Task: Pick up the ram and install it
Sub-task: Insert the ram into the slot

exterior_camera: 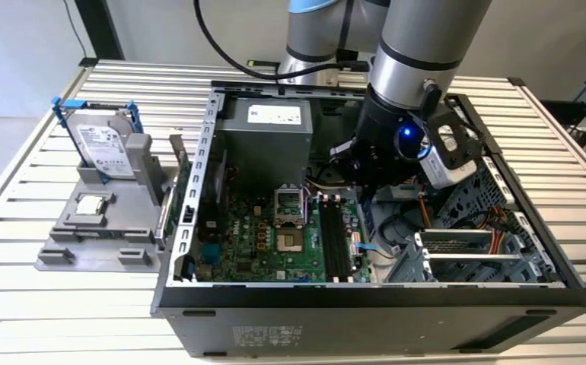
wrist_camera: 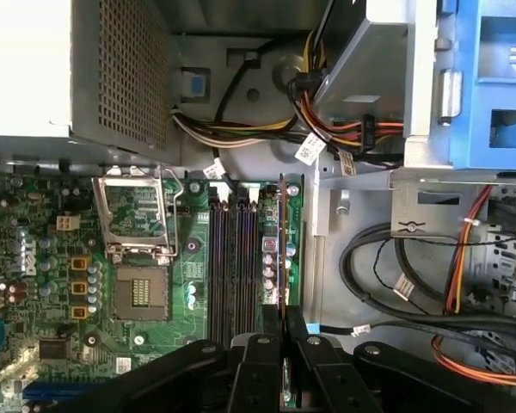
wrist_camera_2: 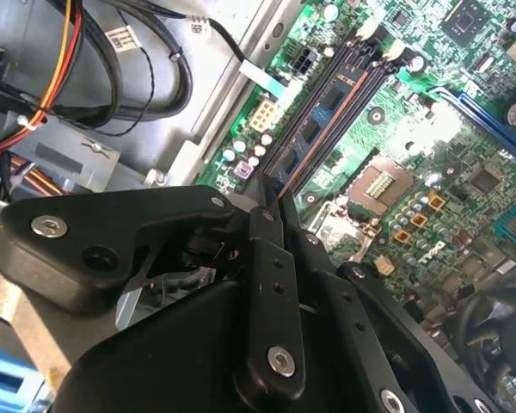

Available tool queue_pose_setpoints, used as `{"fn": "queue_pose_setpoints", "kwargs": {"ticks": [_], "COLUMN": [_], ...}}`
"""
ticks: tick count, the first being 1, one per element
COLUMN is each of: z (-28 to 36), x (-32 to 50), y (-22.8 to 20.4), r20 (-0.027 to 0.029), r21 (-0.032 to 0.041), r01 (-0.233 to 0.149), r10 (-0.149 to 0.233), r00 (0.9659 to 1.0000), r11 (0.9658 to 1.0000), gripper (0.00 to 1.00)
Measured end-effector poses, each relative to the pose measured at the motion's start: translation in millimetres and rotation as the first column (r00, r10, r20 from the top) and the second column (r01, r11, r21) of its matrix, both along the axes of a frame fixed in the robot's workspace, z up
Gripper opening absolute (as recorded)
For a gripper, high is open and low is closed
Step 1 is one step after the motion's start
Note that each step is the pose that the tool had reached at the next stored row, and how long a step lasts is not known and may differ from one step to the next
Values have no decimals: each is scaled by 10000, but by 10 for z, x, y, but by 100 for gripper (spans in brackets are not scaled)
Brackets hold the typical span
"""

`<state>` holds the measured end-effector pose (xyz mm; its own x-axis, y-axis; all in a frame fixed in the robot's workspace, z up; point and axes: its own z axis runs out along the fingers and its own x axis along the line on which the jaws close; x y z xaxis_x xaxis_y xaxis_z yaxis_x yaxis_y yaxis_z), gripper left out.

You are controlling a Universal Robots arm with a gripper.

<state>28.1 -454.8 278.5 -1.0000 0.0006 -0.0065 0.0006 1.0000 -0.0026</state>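
Open computer case (exterior_camera: 374,315), hard drive (exterior_camera: 100,144)

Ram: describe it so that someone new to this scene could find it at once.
Inside the open case, find the black slots beside the socket. The ram stands edge-on on their far side, between the fingers; the other slots are empty.

Exterior high overview; wrist views close above motherboard (wrist_camera: 193,275) (wrist_camera_2: 413,138)
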Motion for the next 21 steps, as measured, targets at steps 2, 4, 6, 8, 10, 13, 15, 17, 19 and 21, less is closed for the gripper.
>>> {"fn": "queue_pose_setpoints", "kwargs": {"ticks": [2, 4, 6, 8, 10, 13, 15, 17, 19, 21], "z": [-34, -69, -106, -136, -143, -143, -145, -151, -158, -163], "x": [-10, -21, -30, -38, -39, -40, -40, -40, -40, -41], "y": [0, 0, 0, 0, 0, 0, 0, 0, 0, 0], "r20": [0, 0, 0, 0, -2, -7, -9, -8, -9, -9], "r21": [1, 1, 0, 0, -1, -2, 0, 4, 0, -1], "r01": [1, -1, -1, -1, -2, -2, -1, -1, -1, -2], "r10": [-1, 1, 1, 1, 2, 2, 1, 1, 1, 2], "r00": [10000, 10000, 10000, 10000, 10000, 10000, 10000, 10000, 10000, 10000], "r11": [10000, 10000, 10000, 10000, 10000, 10000, 10000, 10000, 10000, 10000], "gripper": [0, 0, 0, 0, 0, 0, 0, 0, 0, 0]}}
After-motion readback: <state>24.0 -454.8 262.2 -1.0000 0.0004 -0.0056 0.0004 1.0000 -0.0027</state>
